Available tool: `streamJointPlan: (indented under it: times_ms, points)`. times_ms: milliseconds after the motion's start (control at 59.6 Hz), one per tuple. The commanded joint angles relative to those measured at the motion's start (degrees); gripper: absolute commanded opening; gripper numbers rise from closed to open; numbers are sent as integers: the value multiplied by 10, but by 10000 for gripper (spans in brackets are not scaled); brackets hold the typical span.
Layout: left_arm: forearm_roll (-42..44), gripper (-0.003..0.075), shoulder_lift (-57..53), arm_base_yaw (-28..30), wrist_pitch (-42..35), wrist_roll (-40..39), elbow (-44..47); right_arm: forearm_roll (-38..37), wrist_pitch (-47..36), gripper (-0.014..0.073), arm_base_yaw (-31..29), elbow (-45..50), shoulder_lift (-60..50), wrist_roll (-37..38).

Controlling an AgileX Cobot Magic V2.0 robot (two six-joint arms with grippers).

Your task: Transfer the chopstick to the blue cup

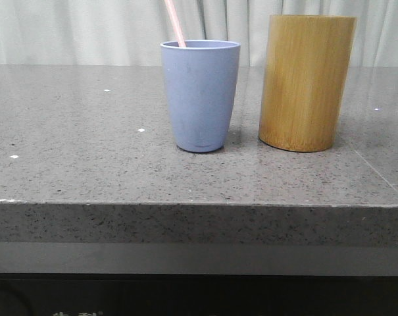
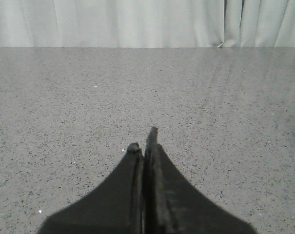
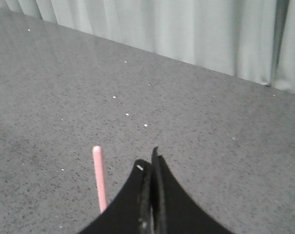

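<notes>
The blue cup (image 1: 200, 95) stands upright near the middle of the grey stone table. The pale pink chopstick (image 1: 174, 22) stands in it, resting against the rim on the left and leaning up and left out of frame. In the right wrist view, the chopstick (image 3: 100, 180) rises beside my right gripper (image 3: 148, 158). It passes behind the outer side of one finger and is not between the jaws, which are shut with nothing in them. My left gripper (image 2: 143, 139) is shut and empty over bare tabletop.
A taller yellow-brown bamboo cylinder (image 1: 305, 82) stands just right of the blue cup, with a narrow gap between them. The table's front edge (image 1: 185, 203) runs across the near side. A pale curtain hangs behind the table.
</notes>
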Motion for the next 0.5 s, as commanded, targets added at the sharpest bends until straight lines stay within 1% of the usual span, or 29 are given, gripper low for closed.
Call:
streamJointPlan:
  times_ms: [0,151,302,369,487]
  points:
    - [-6,-19,6,1,-49,-5,-15,-1,2,-87,-32,-25,-37,-4]
    - [-6,-19,6,1,-49,-5,-15,-8,66,-87,-96,-25,-70,-4]
    - [-6,-19,6,1,-49,-5,-15,-56,142,-87,-156,-20,-114,-4]
    - [-6,-19,6,1,-49,-5,-15,-73,155,-87,-173,-3,-139,-4]
    - [-6,-19,6,1,-49,-5,-15,-74,144,-87,-178,49,-195,-4]
